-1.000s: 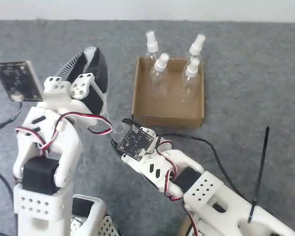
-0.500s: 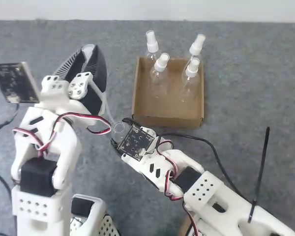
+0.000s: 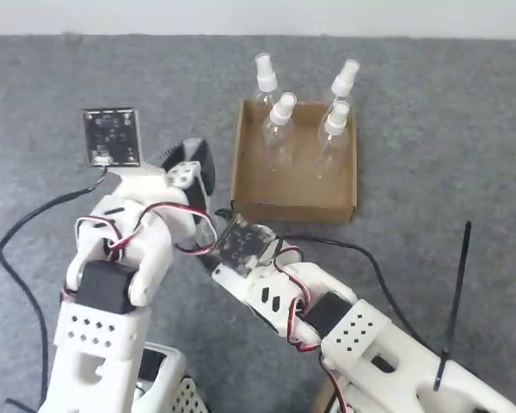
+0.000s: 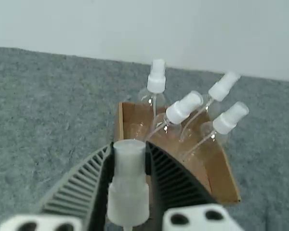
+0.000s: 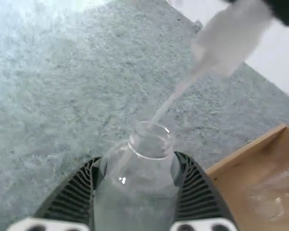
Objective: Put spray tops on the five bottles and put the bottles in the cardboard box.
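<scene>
My right gripper point(image 5: 137, 166) is shut on a clear open-necked bottle point(image 5: 139, 192), held upright just in front of the cardboard box point(image 3: 297, 209). My left gripper point(image 4: 130, 149) is shut on a white spray top point(image 4: 129, 185). In the right wrist view that spray top point(image 5: 229, 36) hangs tilted above the bottle, and its thin tube point(image 5: 161, 108) runs down into the neck. In the high view the left arm's wire loop partly hides the bottle. Several capped bottles point(image 3: 281, 129) stand in the box.
Grey carpet covers the table. The box's corner point(image 5: 262, 147) lies close beside the held bottle. A black cable point(image 3: 456, 284) and the arms' white bases point(image 3: 155, 379) lie along the near edge. There is open carpet left of the box.
The left arm has swung right and down towards the right gripper, bringing the spray top over the bottle. The bottle's neck, visible before in the high view, is now partly covered. The right arm kept still.
</scene>
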Motion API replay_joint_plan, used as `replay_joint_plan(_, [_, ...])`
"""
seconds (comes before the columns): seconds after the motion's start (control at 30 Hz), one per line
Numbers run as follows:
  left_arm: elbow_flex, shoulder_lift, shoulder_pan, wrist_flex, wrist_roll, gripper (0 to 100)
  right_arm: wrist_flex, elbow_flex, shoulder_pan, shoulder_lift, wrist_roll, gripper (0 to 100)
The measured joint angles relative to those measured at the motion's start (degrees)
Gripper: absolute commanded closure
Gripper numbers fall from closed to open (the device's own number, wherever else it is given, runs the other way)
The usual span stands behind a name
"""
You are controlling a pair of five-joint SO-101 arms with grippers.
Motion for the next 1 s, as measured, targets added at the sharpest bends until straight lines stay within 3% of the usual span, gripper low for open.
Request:
replay_joint_plan(0.1, [0.2,0.0,0.1,1.8,-1.1,99,0.0,0.0,0.3,0.0,-5.6,99.3])
replay_joint_plan(0.33, [0.2,-0.4,0.6,3.6,-2.5,99,0.0,0.1,3.7,0.0,-11.1,99.3])
replay_joint_plan(0.6, [3.8,0.0,3.8,4.1,-6.6,99,4.2,-0.1,4.1,0.0,-11.8,99.3])
replay_joint_plan(1.0, [5.9,0.0,4.1,3.3,-7.1,99,5.8,-0.1,4.1,-1.4,-10.5,99.3])
